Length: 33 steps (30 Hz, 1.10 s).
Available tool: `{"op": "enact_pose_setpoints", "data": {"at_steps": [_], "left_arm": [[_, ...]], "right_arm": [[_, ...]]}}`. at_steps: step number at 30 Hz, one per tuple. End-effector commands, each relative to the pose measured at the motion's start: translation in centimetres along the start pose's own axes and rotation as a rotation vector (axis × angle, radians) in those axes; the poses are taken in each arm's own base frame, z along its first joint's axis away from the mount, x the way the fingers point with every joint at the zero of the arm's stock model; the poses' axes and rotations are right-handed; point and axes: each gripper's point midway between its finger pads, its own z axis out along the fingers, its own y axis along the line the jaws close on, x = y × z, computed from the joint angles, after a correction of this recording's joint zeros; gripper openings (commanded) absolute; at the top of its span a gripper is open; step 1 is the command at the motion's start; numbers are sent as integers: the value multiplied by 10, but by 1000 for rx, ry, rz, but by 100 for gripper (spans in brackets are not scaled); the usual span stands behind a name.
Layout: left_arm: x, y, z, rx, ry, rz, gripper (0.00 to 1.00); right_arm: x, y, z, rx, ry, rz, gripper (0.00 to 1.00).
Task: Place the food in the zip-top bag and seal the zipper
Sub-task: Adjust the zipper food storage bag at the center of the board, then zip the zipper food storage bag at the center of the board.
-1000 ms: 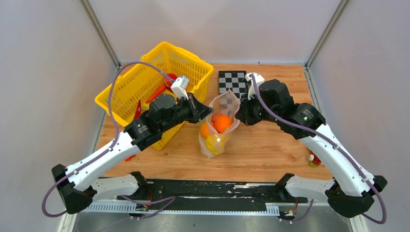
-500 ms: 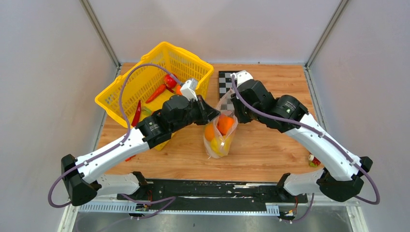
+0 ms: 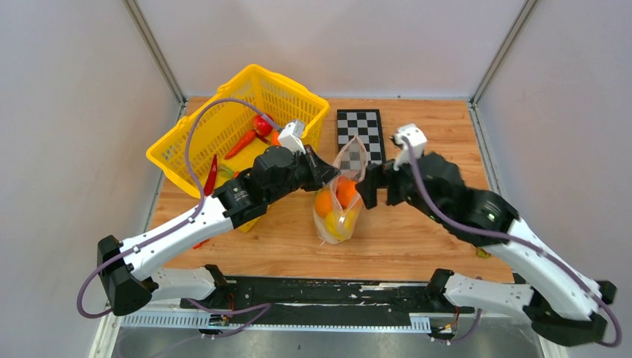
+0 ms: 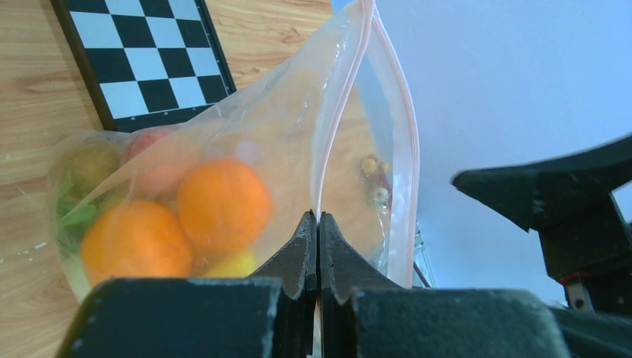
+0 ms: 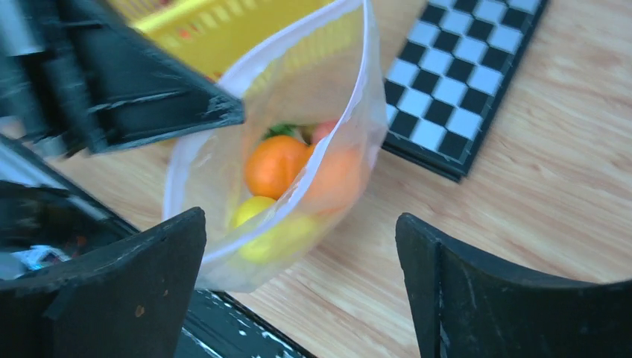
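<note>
One zip-top bag (image 3: 343, 186), food (image 4: 223, 203) inside, upright on the desk (image 3: 402, 231).
Left fingers (image 4: 302, 257) pinch its zipper (image 4: 332, 134); right fingers (image 5: 477, 298) spread wide just right, apart.

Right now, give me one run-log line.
left pincer: shut on zipper | right pincer: open, gripping nothing | food: inside zip-top bag | zipper: unsealed

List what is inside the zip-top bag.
Through the clear wall of the zip-top bag: two orange fruits, a yellow piece, a green leafy bit and a reddish piece. Anything beneath them is covered by those pieces and the crinkled plastic.
</note>
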Motion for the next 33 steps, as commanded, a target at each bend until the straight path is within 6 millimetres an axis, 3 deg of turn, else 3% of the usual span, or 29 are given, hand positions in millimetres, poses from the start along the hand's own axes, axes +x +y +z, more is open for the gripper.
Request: {"op": "enact_pose_setpoints", "data": {"at_steps": [1,3,5,10,14,19,23,26,33], "left_arm": [[-21,-15,-4,35,-84,-11,0],[-22,-14,-3,31,-86,-8,0],[-21,-13,-2,27,-86,-9,0],[-21,-14,0,31,-83,-12,0],[-22,-14,-1,29,-88,-5,0],[-24,-9,-2,6,-103,-8,0],[-27,-8,-2,0,-119,-24,0],[-30,-10,-2,3,-126,-31,0],[-30,-10,-2,7,-132,-60,0]], "right_arm": [[-55,29,-50,-292,-402,142,100],[-49,26,-60,-327,-461,162,99],[-39,24,-58,-329,-455,163,92],[-7,48,-41,-440,-341,55,85],[11,66,-40,-525,-313,11,85],[14,70,-49,-543,-376,-31,88],[23,84,-46,-573,-305,-49,90],[34,91,-34,-529,-243,-40,90],[45,80,-13,-283,-276,91,93]]}}
